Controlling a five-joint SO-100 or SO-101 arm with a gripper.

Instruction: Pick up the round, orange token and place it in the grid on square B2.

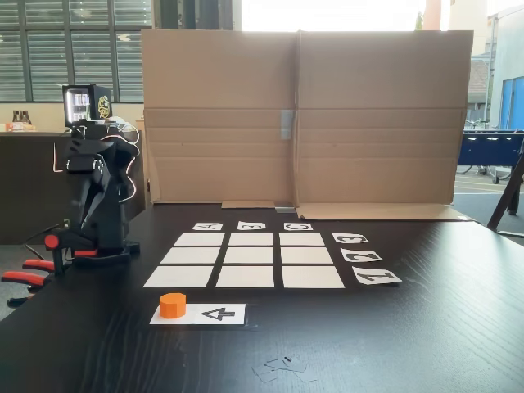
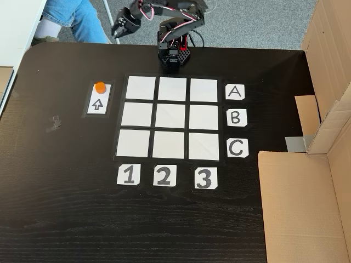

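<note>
Up at the top edge of the overhead-angled fixed view, left of centre, the gripper point(image 2: 117, 31) hangs folded back off the table, pointing down-left toward a seated person's knee point(image 2: 71, 19); its jaws look nearly together with nothing between them, though at this size I cannot tell for certain whether they are closed. In the front-facing fixed view the arm point(image 1: 98, 196) stands hunched at the left, clamped to the table point(image 1: 426, 344) edge, and its fingers can't be made out there.

Moving outward: the token point(image 2: 100, 87) sits on the top end of the arrow card point(image 2: 98, 99), upper left of that frame, just beside the grid point(image 2: 171, 118) but outside it. From the front it's the token point(image 1: 173, 304) at lower centre-left, on the card's left end. The centre square point(image 2: 171, 116) lies empty in mid-frame, the middle cell point(image 1: 251, 255) from the front too.

Now, the risks as I read them. The token is small and short, so a descent slightly off line could nudge it along the card rather than straddle it. Its faceted sides could let it twist or squirt out of a pinch. The paper card may drag with it. And a carry released early or late would land it on a neighbouring square.
</note>
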